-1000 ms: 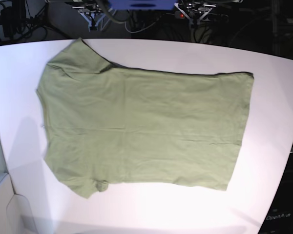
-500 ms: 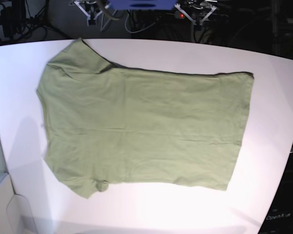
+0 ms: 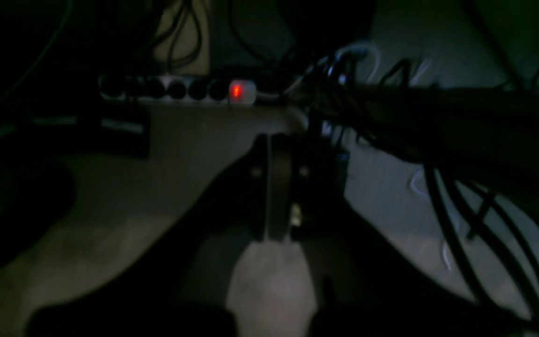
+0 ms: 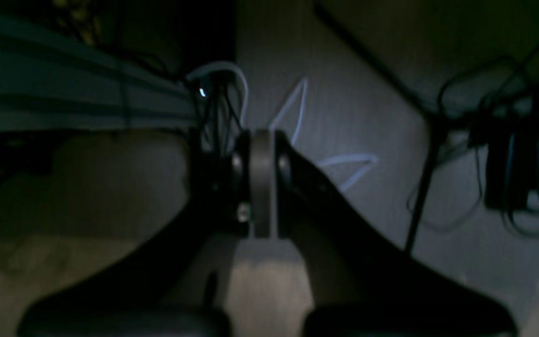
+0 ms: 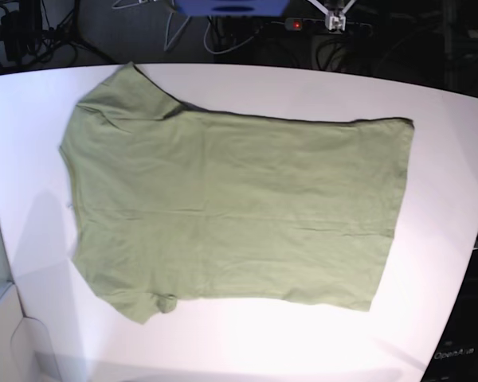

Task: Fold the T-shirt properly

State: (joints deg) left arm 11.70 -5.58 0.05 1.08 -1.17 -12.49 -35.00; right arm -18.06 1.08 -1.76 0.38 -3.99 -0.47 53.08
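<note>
You have one T-shirt [image 5: 231, 211] lying flat across the white counter [image 5: 446, 183], sleeves at the left, hem at the right. Your two tools sit well away from it: the right tool [image 4: 262, 187] and the left tool [image 3: 279, 187] both show their jaws pressed together, holding nothing. Pinch only the top layer, or grab unevenly, and you likely get a skewed, wrinkled fold.
</note>
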